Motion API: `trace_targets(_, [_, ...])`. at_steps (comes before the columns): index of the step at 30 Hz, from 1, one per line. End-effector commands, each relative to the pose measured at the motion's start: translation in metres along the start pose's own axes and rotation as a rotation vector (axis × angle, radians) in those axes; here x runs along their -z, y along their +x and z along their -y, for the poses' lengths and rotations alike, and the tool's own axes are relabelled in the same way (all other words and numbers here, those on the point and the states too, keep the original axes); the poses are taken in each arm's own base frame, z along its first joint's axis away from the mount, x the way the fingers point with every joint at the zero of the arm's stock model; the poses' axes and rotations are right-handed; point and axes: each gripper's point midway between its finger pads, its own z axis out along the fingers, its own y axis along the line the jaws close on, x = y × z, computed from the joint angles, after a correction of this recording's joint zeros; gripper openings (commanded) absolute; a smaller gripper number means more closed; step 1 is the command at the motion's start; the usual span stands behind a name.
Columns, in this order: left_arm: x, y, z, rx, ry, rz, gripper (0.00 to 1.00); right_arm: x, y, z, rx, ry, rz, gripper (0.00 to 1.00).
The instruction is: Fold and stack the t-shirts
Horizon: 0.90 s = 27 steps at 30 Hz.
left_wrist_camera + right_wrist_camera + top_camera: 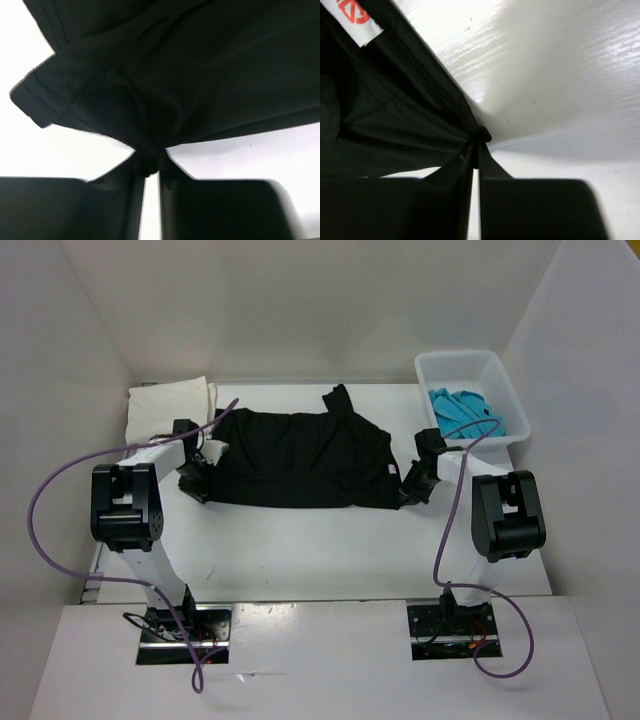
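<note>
Black t-shirt [295, 455] lies spread, long axis running left to right.

black shirt [290, 455] matt, fine-knit cloth; table [330, 550] glossy white, faintly streaked; basket [455, 357] upper right, smooth white plastic lattice.

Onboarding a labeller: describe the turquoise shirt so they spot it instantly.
Far right corner of the table: a white lattice basket. The turquoise t-shirt lies crumpled inside it, the only bright cloth; the black t-shirt is spread mid-table, the cream t-shirt far left.
</note>
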Motion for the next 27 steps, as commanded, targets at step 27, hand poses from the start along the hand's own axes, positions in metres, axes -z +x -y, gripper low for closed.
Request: trace_targets(27, [0.058, 0.131, 0.003, -0.161, -0.114, -0.306, 0.05, 0.094, 0.087, 0.042, -0.085, 0.107, -0.073, 0.0])
